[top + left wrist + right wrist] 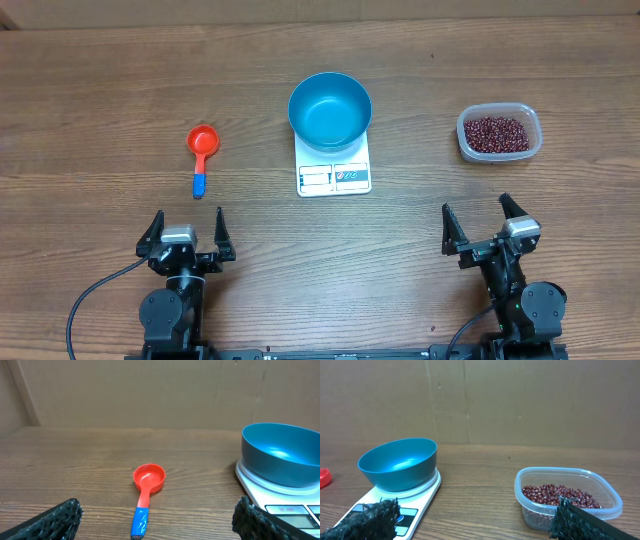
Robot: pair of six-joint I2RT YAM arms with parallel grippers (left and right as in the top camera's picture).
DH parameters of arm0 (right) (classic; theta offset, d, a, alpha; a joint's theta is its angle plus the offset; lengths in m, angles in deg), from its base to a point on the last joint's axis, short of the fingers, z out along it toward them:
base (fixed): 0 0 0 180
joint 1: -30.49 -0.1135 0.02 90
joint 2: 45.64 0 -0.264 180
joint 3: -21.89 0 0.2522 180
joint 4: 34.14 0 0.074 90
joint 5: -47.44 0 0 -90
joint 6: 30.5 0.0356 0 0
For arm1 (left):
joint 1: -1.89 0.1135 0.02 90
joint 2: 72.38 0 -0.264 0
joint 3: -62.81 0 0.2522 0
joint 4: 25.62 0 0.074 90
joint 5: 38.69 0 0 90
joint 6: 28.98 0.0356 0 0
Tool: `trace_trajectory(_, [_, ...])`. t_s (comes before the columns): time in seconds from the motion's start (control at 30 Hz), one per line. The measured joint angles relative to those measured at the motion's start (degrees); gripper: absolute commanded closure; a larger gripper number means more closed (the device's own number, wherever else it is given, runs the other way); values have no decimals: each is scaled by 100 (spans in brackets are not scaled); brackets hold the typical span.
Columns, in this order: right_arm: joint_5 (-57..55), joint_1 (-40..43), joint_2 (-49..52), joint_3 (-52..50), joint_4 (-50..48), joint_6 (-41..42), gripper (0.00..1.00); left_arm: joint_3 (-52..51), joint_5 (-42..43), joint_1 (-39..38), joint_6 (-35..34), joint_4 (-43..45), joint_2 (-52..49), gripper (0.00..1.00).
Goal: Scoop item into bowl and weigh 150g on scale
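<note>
Empty blue bowl (pixel 330 110) on scale (pixel 335 178), ready for weighing. Red scoop (pixel 202 148) ahead of left hand (pixel 188 220), tub (pixel 462 148) of beans (pixel 495 131) ahead of right hand (pixel 477 210); both hands wide open, holding nothing.

Brown wood-grain table (pixel 100 80) extended beneath and ahead of the jaws to a plain tan cardboard-like backdrop (pixel 150 390) with faint vertical seams, standing well beyond them, under even, soft lighting.

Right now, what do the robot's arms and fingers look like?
The left arm and right arm are black with round joints and a small silver block on top. Each ends in two black, pointy, bumpy fingers. A black cable loops from each.
</note>
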Motion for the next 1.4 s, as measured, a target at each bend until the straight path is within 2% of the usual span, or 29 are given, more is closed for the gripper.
trace_trajectory(1.03, [0,0,0,0,0,0,0,190,321,0,0,-170,-37,0])
trace_trajectory(1.2, [0,0,0,0,-4,-2,0,656,323,0,0,-190,-570,1])
trace_trajectory(1.4, [0,0,0,0,-4,0,0,1408,448,0,15,-192,-1672,0])
